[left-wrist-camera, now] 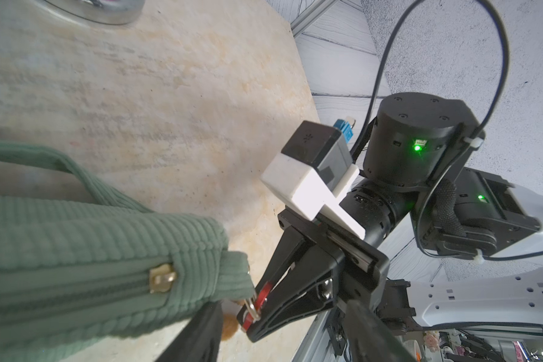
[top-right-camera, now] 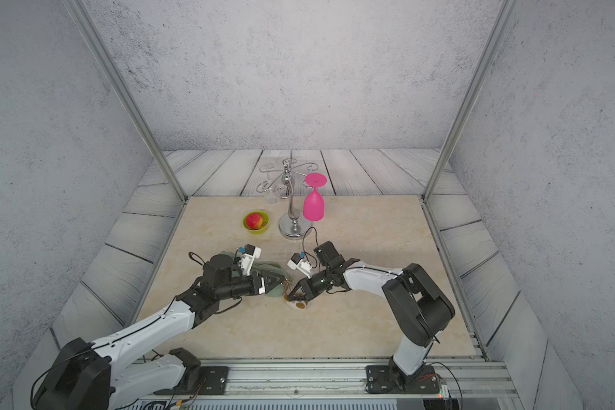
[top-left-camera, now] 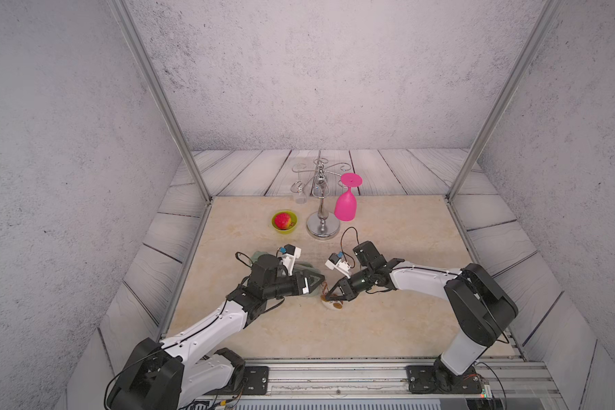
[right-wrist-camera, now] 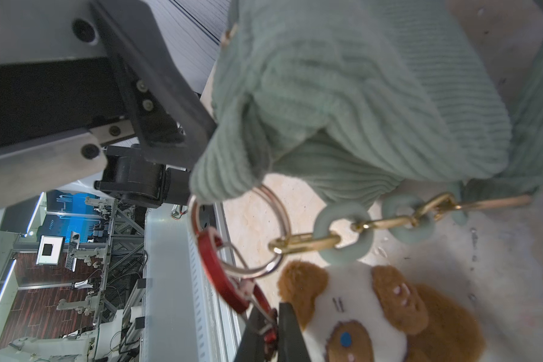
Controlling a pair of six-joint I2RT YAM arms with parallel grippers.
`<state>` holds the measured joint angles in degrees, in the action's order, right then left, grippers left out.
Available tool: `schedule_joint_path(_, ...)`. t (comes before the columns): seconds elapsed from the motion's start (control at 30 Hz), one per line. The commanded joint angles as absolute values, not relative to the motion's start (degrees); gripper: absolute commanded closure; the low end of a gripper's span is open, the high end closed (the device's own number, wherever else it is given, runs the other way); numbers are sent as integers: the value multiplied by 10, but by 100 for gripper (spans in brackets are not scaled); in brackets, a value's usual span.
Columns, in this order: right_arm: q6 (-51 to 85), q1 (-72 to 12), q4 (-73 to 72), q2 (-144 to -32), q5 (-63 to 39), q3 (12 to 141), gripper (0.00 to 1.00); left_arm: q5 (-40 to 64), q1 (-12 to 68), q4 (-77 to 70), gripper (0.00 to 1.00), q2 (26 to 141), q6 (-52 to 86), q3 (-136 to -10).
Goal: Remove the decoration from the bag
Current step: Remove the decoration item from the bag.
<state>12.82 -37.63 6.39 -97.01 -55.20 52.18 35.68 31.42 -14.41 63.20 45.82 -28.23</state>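
The sage-green bag [top-left-camera: 260, 256] [left-wrist-camera: 91, 250] [right-wrist-camera: 358, 94] lies at the middle of the table, mostly hidden under my left wrist in both top views. A metal ring [right-wrist-camera: 284, 216] hangs from its end tab. A red clasp [right-wrist-camera: 213, 266] is hooked through that ring. The decoration [right-wrist-camera: 358, 313] [top-left-camera: 334, 304], a white plush head with brown ears, lies just beside it on the table. My right gripper [right-wrist-camera: 275, 326] [top-left-camera: 329, 293] is shut on the clasp. My left gripper [top-left-camera: 318, 282] stands over the bag's end, its fingers [left-wrist-camera: 201, 332] apart around the tab.
A lime bowl [top-left-camera: 293, 227] with a red apple [top-left-camera: 282, 220] sits at the back left. Next to it is a chrome glass stand [top-left-camera: 322, 229] with a pink goblet [top-left-camera: 347, 206] hung upside down. A gold-link chain with green rings [right-wrist-camera: 342, 235] also hangs from the ring.
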Motion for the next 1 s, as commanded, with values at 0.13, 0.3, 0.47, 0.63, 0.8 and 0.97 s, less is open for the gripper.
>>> schedule_joint_path(0.13, 88, -372, 116, -970, -578, 544, 100, 372, 318, -163, 42, 641, 441, -283)
schedule_joint_path(0.3, 84, -372, 122, -970, -582, 545, 100, 375, 318, -179, 45, 649, 447, -279)
schedule_joint_path(0.47, 83, -371, 126, -966, -582, 544, 100, 381, 322, -183, 45, 662, 445, -283)
schedule_joint_path(0.63, 81, -371, 129, -962, -579, 543, 100, 379, 326, -188, 45, 669, 446, -284)
schedule_joint_path(0.8, 70, -369, 147, -963, -569, 548, 100, 374, 330, -173, 42, 659, 455, -285)
schedule_joint_path(0.97, 66, -366, 155, -959, -563, 544, 100, 332, 332, -108, 29, 611, 478, -282)
